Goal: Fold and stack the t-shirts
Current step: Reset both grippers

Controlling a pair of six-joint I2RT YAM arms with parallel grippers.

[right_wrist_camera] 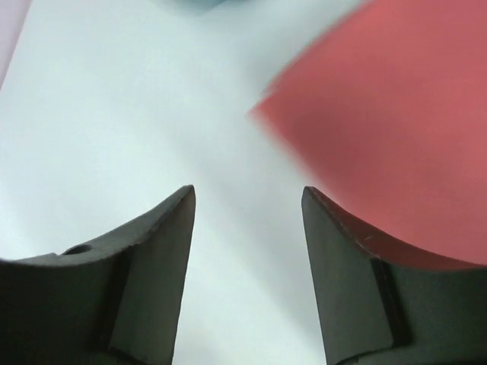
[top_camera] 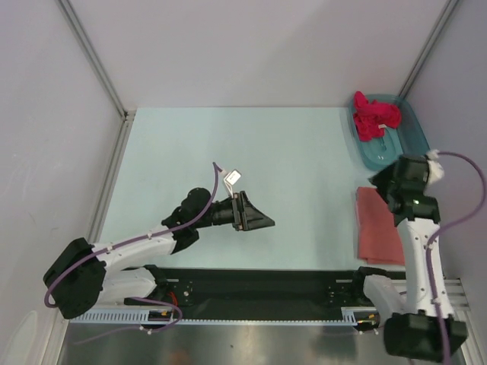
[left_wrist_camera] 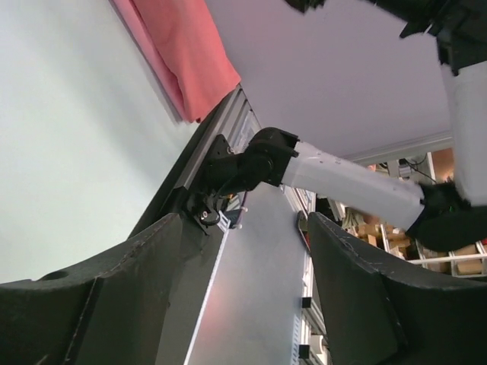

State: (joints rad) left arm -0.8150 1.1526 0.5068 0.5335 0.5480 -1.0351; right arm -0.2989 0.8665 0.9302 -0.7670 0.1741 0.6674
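On the left, the left gripper (top_camera: 265, 220) hovers over the middle of the table (top_camera: 228, 152), jaws apart and holding nothing. It points toward the right side.

Near the right edge, the salmon shirt (top_camera: 378, 228) lies folded into a flat rectangle on the table. The left wrist view shows a paler pink strip along its side. We cannot tell whether that is a second shirt beneath it. The right gripper (right_wrist_camera: 247, 194) hangs well above the table at the fold's far corner, jaws apart with nothing between them.

Farther back on the right, the magenta shirt (top_camera: 374, 115) lies crumpled in the tub (top_camera: 411, 141).

We judge the task partly done: at least one shirt is folded and placed. The magenta one has yet to be taken out, folded and stacked.

The table is smooth, pale mint and matte. Plain grey-lilac walls (top_camera: 266, 46) close it in on three sides.
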